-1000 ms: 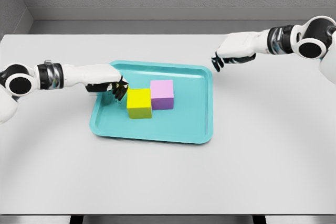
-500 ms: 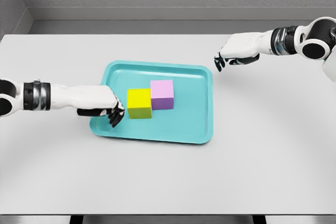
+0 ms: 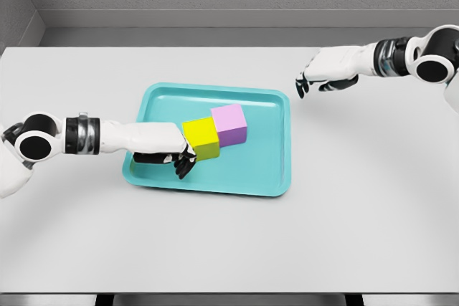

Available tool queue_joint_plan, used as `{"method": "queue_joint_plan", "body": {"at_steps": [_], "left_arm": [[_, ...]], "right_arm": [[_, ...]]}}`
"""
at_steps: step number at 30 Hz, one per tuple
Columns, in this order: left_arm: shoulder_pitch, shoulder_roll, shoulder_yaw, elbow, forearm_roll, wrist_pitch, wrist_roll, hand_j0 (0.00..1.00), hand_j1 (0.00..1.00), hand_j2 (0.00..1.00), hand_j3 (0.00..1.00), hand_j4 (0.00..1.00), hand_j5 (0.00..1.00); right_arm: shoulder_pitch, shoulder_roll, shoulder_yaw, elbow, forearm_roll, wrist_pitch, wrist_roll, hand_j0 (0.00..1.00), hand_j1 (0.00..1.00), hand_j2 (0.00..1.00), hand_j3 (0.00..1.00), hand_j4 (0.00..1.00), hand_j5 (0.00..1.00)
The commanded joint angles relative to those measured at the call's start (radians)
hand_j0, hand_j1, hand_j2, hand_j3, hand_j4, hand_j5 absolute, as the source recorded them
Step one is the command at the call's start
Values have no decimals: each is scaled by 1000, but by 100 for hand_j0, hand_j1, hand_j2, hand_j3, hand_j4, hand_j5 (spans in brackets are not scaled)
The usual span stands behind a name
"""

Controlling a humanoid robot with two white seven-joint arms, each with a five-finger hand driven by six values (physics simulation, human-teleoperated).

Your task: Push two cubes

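1. The left hand [image 3: 172, 152] sits low in the teal tray [image 3: 276, 170] and blocks the near-left side of the yellow cube [image 3: 201, 138].
2. The pink cube [image 3: 229, 125] touches the yellow cube, so there is no gap between them.
3. The right half of the tray floor is bare.
4. The right hand [image 3: 323, 73] hangs over the surface [image 3: 229, 241], past the tray's far right corner.

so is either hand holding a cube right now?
No. The left hand only presses against the yellow cube's near-left side, no grasp. The right hand hovers off the tray, holding nothing.
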Motion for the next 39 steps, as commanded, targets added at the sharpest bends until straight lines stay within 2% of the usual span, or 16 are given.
{"method": "queue_joint_plan", "body": {"at_steps": [1, 5, 13, 20, 26, 33, 35, 39], "left_arm": [[2, 1, -3, 0, -12, -5, 3, 20, 20, 20, 20, 20, 20], [20, 14, -26, -98, -13, -5, 3, 20, 20, 20, 20, 20, 20], [15, 5, -29, -89, -27, -5, 3, 20, 20, 20, 20, 20, 20], [3, -12, -26, -18, -33, -5, 3, 20, 20, 20, 20, 20, 20], [2, -16, -21, -3, -33, -5, 3, 20, 20, 20, 20, 20, 20], [11, -4, -28, -58, -27, -5, 3, 20, 20, 20, 20, 20, 20], [15, 2, -29, -99, -25, -5, 3, 20, 20, 20, 20, 20, 20], [9, -22, -31, -104, -33, -5, 3, 20, 20, 20, 20, 20, 20]], "right_arm": [[0, -2, -1, 0, -4, 2, 0, 58, 58, 58, 58, 58, 58], [0, -16, -2, -1, -4, 2, 0, 58, 58, 58, 58, 58, 58], [2, -25, -2, 0, -4, 2, 0, 60, 60, 60, 60, 60, 60], [6, -25, -2, -1, -4, 2, 0, 60, 60, 60, 60, 60, 60], [8, -25, -2, -1, -4, 2, 0, 60, 60, 60, 60, 60, 60], [8, -39, -5, -1, -4, 2, 0, 61, 61, 61, 61, 61, 61], [8, -40, -5, 0, -4, 2, 0, 61, 61, 61, 61, 61, 61], [8, -40, -5, 0, -4, 2, 0, 62, 62, 62, 62, 62, 62]]}}
